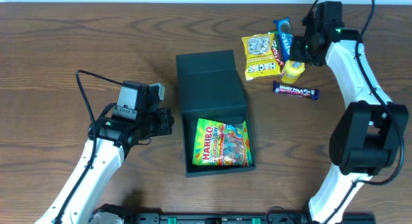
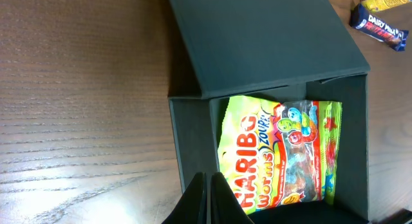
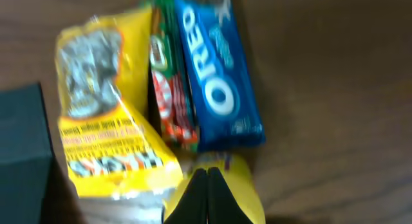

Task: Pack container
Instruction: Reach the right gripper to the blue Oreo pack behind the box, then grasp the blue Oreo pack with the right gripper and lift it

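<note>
The container point(image 1: 210, 74) is a dark box lying open mid-table, its flap lid folded back toward the far side. A green Haribo bag point(image 1: 222, 144) lies inside it. My left gripper point(image 1: 168, 121) is shut and empty just left of the box; in the left wrist view its tips point(image 2: 208, 177) hover over the container's left wall point(image 2: 190, 134), beside the Haribo bag point(image 2: 277, 153). My right gripper point(image 1: 299, 53) is shut with nothing in it. It hangs over a small yellow tub point(image 3: 241, 192) in the snack pile, tips point(image 3: 207, 172) pressed together.
Right of the lid lie a yellow sweet bag point(image 1: 259, 55), a red-green packet point(image 1: 278, 53), a blue Oreo pack point(image 1: 283, 32) and the small yellow tub point(image 1: 293, 71). A Dairy Milk bar point(image 1: 295, 91) lies alone just nearer. Bare wood surrounds the box.
</note>
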Motion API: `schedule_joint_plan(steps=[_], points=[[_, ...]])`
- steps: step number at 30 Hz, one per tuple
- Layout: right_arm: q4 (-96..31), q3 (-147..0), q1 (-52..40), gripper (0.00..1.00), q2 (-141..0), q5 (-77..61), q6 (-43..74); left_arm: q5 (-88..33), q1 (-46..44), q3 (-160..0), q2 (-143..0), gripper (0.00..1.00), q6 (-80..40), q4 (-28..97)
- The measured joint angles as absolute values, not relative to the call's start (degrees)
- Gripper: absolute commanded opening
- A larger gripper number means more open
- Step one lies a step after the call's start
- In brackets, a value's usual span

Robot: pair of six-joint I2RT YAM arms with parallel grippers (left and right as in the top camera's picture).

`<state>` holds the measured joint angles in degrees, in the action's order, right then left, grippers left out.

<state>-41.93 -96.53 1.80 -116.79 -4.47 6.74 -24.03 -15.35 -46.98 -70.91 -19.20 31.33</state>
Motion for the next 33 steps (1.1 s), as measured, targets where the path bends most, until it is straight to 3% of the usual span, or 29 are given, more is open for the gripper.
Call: schedule_joint_plan(steps=[10,27,28,30,33], points=[[-39.75,-97.38,1.8,0.01,-119.68,-4.49,7.42,-24.03,-15.35,-46.98,-70.91,0.06,-19.2,31.55],[-53.52,-97.47,1.8,0.02,-122.63,-6.04,3.99,-24.03,-15.35,-46.98,-70.91,0.05,-17.91,32.18],[-53.17,-97.47,1.8,0.11,-122.63,-6.04,3.81,-24.03,-15.35,-46.98,-70.91,0.06,-17.89,32.16],[-51.96,-97.47,1.8,0.51,-122.63,-6.13,3.62,-24.01,-15.35,-46.98,-70.91,0.06,-17.89,32.16],[-48.71,-98.17,1.8,0.62,-122.63,-6.26,3.6,-24.03,-15.35,-46.98,-70.91,0.06,-17.89,32.18]])
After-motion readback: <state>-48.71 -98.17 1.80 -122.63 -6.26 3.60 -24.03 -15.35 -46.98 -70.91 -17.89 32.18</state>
